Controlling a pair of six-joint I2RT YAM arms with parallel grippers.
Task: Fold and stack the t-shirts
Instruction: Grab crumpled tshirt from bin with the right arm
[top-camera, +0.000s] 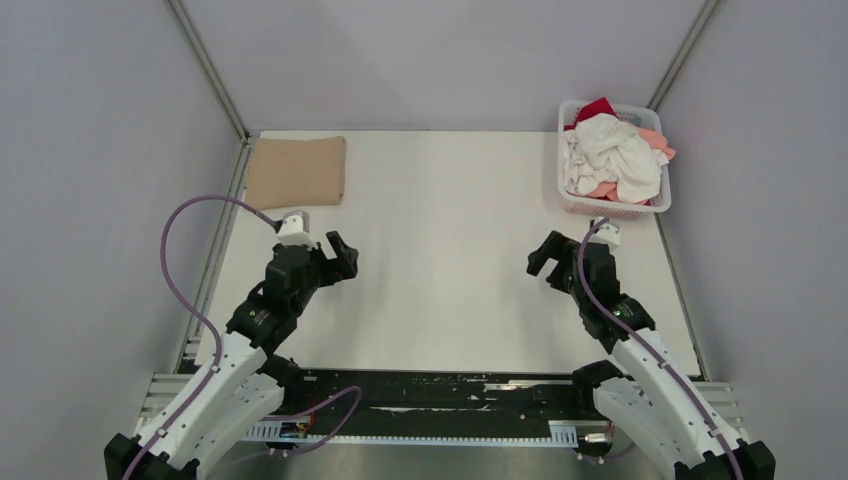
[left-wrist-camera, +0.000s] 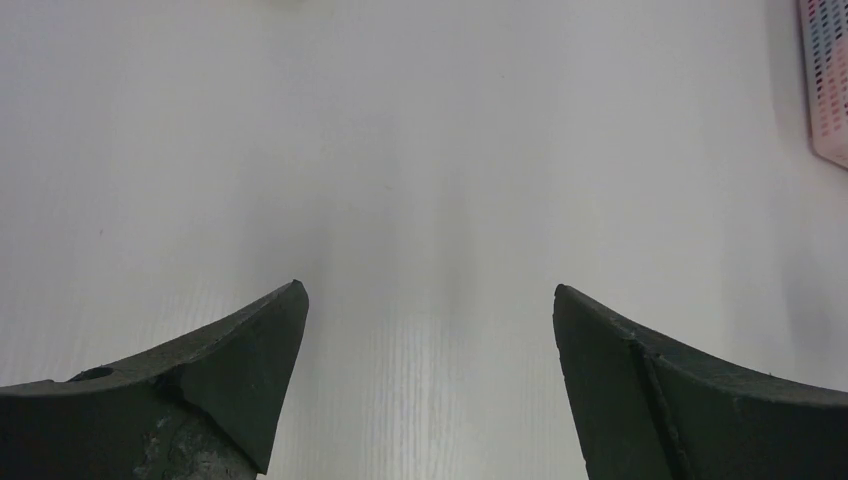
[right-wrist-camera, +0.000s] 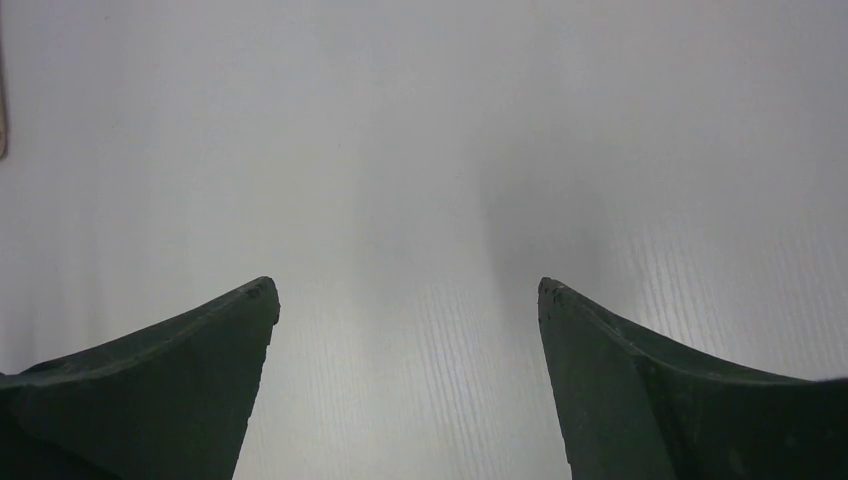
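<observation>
One tan t-shirt (top-camera: 296, 171) folded, left fingers (left-wrist-camera: 220, 370) and right fingers (right-wrist-camera: 180, 370) spread empty; next, plucking white t-shirt (top-camera: 612, 155) from basket (top-camera: 612, 208).

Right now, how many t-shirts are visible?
4: tan t-shirt folded far left on the table; white t-shirt, red t-shirt and salmon pink t-shirt heaped in the basket, far right. Others may be hidden underneath.
</observation>
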